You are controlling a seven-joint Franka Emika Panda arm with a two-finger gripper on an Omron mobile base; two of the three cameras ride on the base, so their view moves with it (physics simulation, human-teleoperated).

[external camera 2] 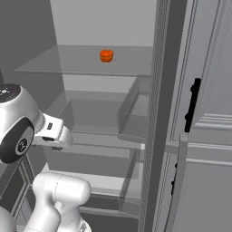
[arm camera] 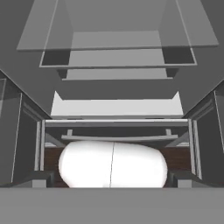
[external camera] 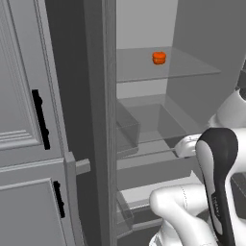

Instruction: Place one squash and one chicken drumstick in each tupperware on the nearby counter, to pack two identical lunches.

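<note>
Faint writing is showing on the arm's black stripe. At the left of the left base view, a grey panelled cabinet door (external camera: 29, 110) with black bar handles (external camera: 41, 119) is standing. At upper centre, a small round orange squash (external camera: 159, 57) is sitting on a translucent glass shelf (external camera: 192, 67). Below, clear boxy drawers (external camera: 144, 125) are showing. The gripper's jaws are standing released, grasping nothing.

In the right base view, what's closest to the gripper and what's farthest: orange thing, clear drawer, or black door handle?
1. The clear drawer, just right of the gripper.
2. The orange thing, up on the glass shelf.
3. The black door handle, far right.
</note>
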